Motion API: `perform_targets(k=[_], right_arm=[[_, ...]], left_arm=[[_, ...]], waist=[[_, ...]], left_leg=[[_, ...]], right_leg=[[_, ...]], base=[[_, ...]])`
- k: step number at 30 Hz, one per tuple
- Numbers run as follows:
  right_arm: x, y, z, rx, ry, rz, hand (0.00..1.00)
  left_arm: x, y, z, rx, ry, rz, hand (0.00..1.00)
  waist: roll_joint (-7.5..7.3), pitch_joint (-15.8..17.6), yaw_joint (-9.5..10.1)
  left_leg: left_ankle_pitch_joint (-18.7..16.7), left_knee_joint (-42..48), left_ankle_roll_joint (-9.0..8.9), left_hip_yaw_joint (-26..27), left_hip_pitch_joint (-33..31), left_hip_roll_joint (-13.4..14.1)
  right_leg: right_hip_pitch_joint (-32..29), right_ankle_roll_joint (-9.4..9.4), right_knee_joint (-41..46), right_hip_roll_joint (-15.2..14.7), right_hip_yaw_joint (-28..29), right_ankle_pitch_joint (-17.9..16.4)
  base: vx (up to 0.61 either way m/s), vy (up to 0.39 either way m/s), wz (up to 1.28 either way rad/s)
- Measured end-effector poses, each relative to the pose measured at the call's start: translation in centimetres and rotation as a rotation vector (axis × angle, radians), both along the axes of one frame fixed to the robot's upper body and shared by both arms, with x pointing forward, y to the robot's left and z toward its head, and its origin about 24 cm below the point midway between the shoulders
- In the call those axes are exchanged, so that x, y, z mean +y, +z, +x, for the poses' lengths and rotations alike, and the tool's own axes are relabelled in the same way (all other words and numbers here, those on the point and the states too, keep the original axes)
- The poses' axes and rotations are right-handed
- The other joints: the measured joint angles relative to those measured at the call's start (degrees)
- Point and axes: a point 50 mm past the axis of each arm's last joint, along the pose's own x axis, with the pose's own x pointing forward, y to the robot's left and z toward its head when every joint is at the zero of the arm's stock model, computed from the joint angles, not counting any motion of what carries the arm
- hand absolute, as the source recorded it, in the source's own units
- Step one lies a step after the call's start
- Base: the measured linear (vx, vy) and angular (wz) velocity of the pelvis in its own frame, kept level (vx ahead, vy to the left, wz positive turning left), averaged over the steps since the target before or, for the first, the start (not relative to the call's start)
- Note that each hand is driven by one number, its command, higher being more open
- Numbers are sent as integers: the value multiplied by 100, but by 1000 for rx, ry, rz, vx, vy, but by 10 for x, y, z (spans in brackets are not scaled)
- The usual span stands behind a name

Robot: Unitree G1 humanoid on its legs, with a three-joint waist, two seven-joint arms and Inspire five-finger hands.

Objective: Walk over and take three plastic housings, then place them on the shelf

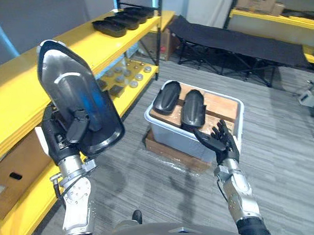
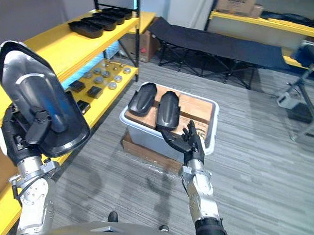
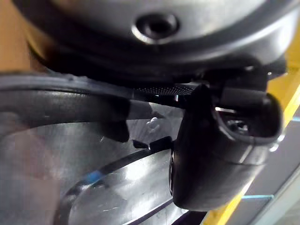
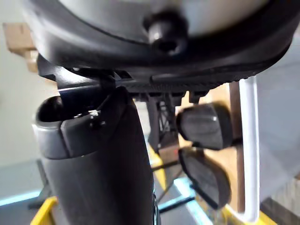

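My left hand (image 1: 63, 137) is shut on a black plastic housing (image 1: 77, 102), held upright beside the yellow shelf (image 1: 24, 82); the thumb (image 3: 220, 150) presses on its glossy inner face (image 3: 93, 187). Two more housings (image 1: 165, 97) (image 1: 192, 108) lie side by side on cardboard boxes in a white bin (image 1: 239, 120) on the floor. My right hand (image 1: 220, 143) hovers open at the bin's near edge, holding nothing, fingers spread just short of the nearer housing. In the right wrist view the two housings (image 4: 204, 126) (image 4: 206, 176) lie past the thumb (image 4: 103, 159). Several housings (image 1: 124, 18) sit in a row at the shelf's far end.
A cardboard box (image 1: 171, 151) lies under the bin. The shelf's lower level holds small round parts (image 1: 125, 75) and a cardboard box (image 1: 10, 174). A black folding cot (image 1: 237, 43) stands behind the bin, and another yellow shelf (image 1: 274, 18) lines the back right.
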Motion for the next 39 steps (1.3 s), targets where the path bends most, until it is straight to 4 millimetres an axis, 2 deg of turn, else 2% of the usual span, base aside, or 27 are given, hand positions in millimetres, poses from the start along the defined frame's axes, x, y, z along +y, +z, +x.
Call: perform_targets(k=[5, 11, 14, 15, 17, 18, 19, 20, 21, 22, 23, 27, 28, 30, 31, 32, 33, 34, 35, 39], right_arm=[[18, 14, 17, -54, 86, -39, 100], [26, 18, 22, -72, 131, -41, 100], [28, 18, 21, -75, 156, -39, 100], [28, 18, 21, -76, 162, -38, 100], [28, 18, 21, -79, 176, -40, 100], [26, 18, 21, -77, 176, -47, 100], [22, 18, 20, -72, 176, -63, 100], [19, 18, 20, -71, 175, -76, 100], [16, 19, 20, -71, 172, -86, 100], [16, 19, 20, -72, 172, -85, 100], [17, 18, 20, -73, 176, -82, 100], [22, 17, 19, -80, 203, -100, 100], [20, 17, 16, -86, 198, -107, 100], [13, 12, 7, -69, 159, -115, 100], [12, 10, 4, -64, 147, -112, 100], [12, 10, 0, -66, 136, -108, 100], [11, 11, -2, -71, 134, -108, 100], [13, 15, -1, -92, 142, -106, 100], [15, 20, 1, -125, 149, -103, 100], [16, 30, 9, -174, 154, -108, 100]], left_arm=[[13, -1, -21, 15, 27, -20, 0], [21, -5, -27, -10, 18, -100, 0], [17, -6, -27, -3, 5, -105, 0], [16, -6, -26, -2, -3, -106, 0], [9, -6, -22, -1, -41, -107, 0], [2, -6, -15, -4, -85, -112, 0], [-6, -4, -8, -15, -137, -114, 0], [-12, -2, -4, -23, -175, -113, 0], [-21, 0, 2, -37, -232, -110, 0], [-22, 1, 3, -39, -241, -109, 0], [-26, 2, 5, -42, -271, -103, 0], [-27, 3, 6, -32, -307, -62, 0], [-29, 4, 9, -31, -340, -46, 0], [-36, 9, 18, -33, -459, 14, 0], [-39, 12, 22, -39, -512, 46, 0], [-43, 15, 27, -48, -561, 73, 0], [-44, 16, 30, -48, -579, 85, 0], [-44, 17, 33, -46, -593, 98, 0], [-44, 15, 34, -42, -588, 91, 0], [-43, 12, 34, -28, -563, 76, 0]], waist=[[-29, 14, 327], [-192, 107, 371], [-202, 135, 363], [-203, 155, 351], [-173, 250, 327], [-105, 326, 275], [-44, 383, 208], [-10, 405, 171], [40, 422, 158], [43, 422, 160], [66, 433, 180], [80, 453, 212], [76, 456, 152], [71, 483, 70], [24, 507, 36], [-11, 529, -46], [-26, 530, -69], [-193, 482, -61], [-256, 506, -38], [-138, 530, 42]], left_leg=[[77, 5, 17, -260, -147, -62], [60, 0, 51, -331, -146, -106], [28, 66, 78, -267, -163, -89], [-27, 184, 96, -265, -221, -91], [-357, 817, 109, -227, -549, -70], [-559, 1217, 153, 115, -729, 46], [-596, 1360, 166, 638, -788, 259], [-559, 1327, 191, 877, -792, 322], [-326, 1000, 198, 855, -709, 261], [-279, 917, 191, 839, -671, 235], [-70, 548, 214, 792, -529, 145], [87, 157, 252, 539, -424, -42], [84, 158, 267, 308, -432, -125], [96, 190, 286, -160, -357, -225], [113, 187, 310, -389, -318, -214], [182, 186, 374, -683, -314, -261], [203, 185, 374, -769, -328, -298], [264, 201, 339, -833, -360, -396], [275, 275, 338, -833, -406, -501], [283, 413, 312, -507, -698, -390]], right_leg=[[15, 16, 8, -31, -294, -20], [43, -5, 56, -75, -353, -81], [-23, 7, 188, -84, -289, -161], [-16, 2, 203, -77, -295, -166], [28, -1, 222, -82, -386, -163], [122, 28, 228, -84, -562, -149], [208, 49, 285, -69, -783, -199], [218, 85, 383, -128, -936, -267], [209, 127, 512, -221, -1078, -351], [199, 135, 534, -238, -1097, -365], [185, 159, 585, -287, -1166, -398], [128, 184, 1050, -508, -1290, -698], [77, 75, 1407, -619, -1055, -864], [-121, -70, 2332, -738, -91, -970], [-250, -68, 2806, -766, 293, -1004], [-341, -38, 3154, -737, 691, -1290], [-361, -29, 3167, -713, 800, -1418], [-395, -42, 3015, -718, 892, -1483], [-390, -42, 2785, -767, 820, -1555], [-190, 223, 1795, -545, 760, -1442]], base=[[7, 15, 33], [5, 22, 7], [5, 13, -9], [-19, 1, 5], [-29, 16, 23], [-5, 27, 71], [7, 32, 94], [31, 63, 109], [28, 68, 74], [38, 85, 59], [27, 39, 24], [38, 60, 42], [120, 84, 101], [144, 72, 121], [115, -60, 125], [106, -98, 118], [100, -116, 104], [84, -110, 53], [73, -120, 27], [-18, -106, -20]])
